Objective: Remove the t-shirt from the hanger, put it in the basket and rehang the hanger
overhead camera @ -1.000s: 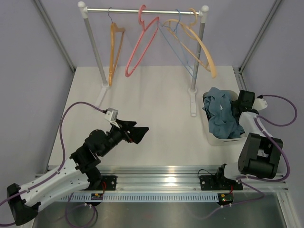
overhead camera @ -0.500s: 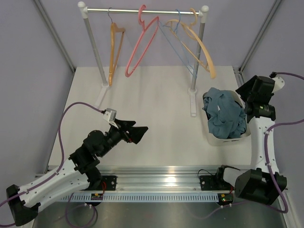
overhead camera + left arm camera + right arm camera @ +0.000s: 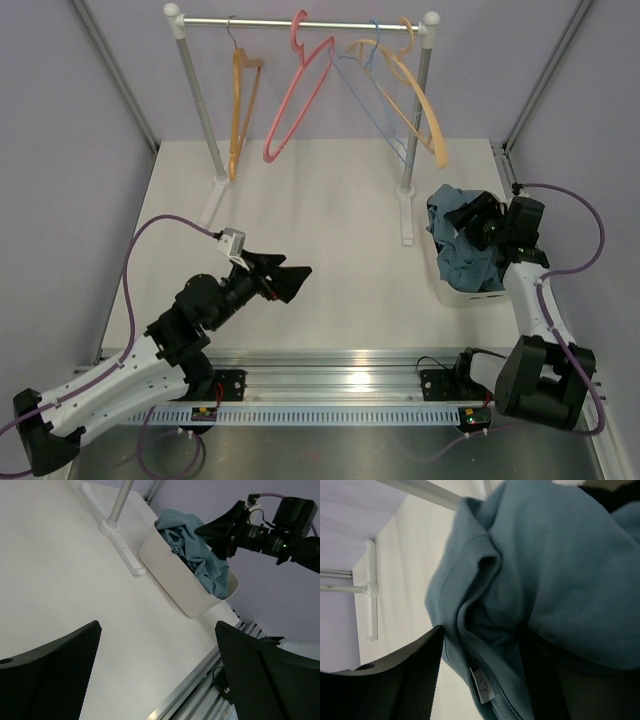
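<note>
While the hanger (image 3: 240, 110) hangs bare by its wire hook at the upper left of the rail (image 3: 300, 22) along the top of the overhead view, the t-shirt (image 3: 462, 250) lies crumpled in a white bin (image 3: 447, 290) at the right side of the table (image 3: 320, 230), well apart from it. The cloth heaps above the bin's rim. The right gripper (image 3: 478, 222) reaches in from the right edge and sits over the upper part of the heap. In its wrist view the two fingers (image 3: 395, 680) stand apart with a thick fold of the shirt bulging between them and the small white neck label (image 3: 481, 684) low in the gap; whether they press on the cloth cannot be told. Left of centre, the left gripper (image 3: 290, 280) hangs above bare table, its jaws spread wide and holding nothing.
</note>
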`<state>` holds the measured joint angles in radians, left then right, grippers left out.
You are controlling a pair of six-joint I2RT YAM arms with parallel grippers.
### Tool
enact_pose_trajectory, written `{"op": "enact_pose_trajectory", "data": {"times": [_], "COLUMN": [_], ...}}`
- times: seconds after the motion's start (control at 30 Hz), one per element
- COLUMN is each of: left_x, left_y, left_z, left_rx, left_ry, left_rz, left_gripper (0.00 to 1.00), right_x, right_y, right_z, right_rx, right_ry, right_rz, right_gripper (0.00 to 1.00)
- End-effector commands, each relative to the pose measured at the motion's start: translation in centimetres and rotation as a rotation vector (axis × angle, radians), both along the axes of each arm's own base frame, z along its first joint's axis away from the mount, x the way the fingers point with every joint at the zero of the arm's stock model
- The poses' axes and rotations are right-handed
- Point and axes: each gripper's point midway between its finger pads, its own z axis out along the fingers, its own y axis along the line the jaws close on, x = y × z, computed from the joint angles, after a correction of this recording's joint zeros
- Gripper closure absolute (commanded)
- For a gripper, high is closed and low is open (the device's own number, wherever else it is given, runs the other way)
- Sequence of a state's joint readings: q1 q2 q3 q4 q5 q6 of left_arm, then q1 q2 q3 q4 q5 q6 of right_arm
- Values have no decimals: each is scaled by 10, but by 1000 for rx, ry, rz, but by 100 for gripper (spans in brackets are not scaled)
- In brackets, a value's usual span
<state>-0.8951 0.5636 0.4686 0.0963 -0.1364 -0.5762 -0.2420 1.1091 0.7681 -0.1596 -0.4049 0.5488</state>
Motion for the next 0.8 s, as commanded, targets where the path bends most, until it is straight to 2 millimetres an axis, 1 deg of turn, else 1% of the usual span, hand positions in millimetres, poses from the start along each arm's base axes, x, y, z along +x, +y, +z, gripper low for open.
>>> {"op": "enact_pose_trajectory", "data": {"times": [0.0,0.03,0.07,0.1,0.13,0.17,0.2,0.23,0.27,0.33,0.4,0.47,0.5,0.57,0.6,0.67,0.73,0.77], "left_x": [4,4,5,5,6,7,7,7,7,7,8,9,9,10,10,11,12,13], "left_y": [3,3,3,3,3,4,4,5,6,7,7,7,7,8,8,9,8,8], "left_z": [13,13,11,12,7,12,13,12,14,14,15,15,14,13,13,9,6,6], "left_rx": [-31,-32,-28,-24,-1,3,7,10,5,0,-3,1,3,3,-1,0,1,3], "left_ry": [-35,-35,-32,-33,-23,-31,-31,-30,-33,-35,-38,-36,-33,-29,-30,-24,-19,-19], "left_rz": [30,32,32,30,35,41,43,47,50,57,58,58,63,70,73,79,82,82], "left_gripper": [1,1,1,1,1,1,1,1,1,1,1,1,1,1,1,1,1,1], "right_x": [15,18,13,13,6,8,6,4,2,0,0,-2,-2,-9,-13,-12,-11,-10], "right_y": [-8,-23,-31,-41,-45,-52,-57,-68,-75,-84,-85,-84,-82,-77,-81,-80,-82,-80], "right_z": [-30,-42,-61,-64,-76,-68,-69,-70,-69,-72,-82,-101,-107,-132,-133,-125,-123,-129], "right_rx": [22,2,20,22,24,20,21,-12,-33,-64,-65,-55,-41,-11,-36,-40,-46,-51], "right_ry": [49,86,149,153,168,129,132,141,161,187,212,254,263,322,349,322,320,335], "right_rz": [-46,-134,-199,-273,-317,-360,-402,-459,-494,-535,-540,-542,-540,-544,-558,-544,-553,-527], "right_gripper": [31,29,28,28,28,28,28,28,28,28,28,28,27,26,25,23,23,23]}}
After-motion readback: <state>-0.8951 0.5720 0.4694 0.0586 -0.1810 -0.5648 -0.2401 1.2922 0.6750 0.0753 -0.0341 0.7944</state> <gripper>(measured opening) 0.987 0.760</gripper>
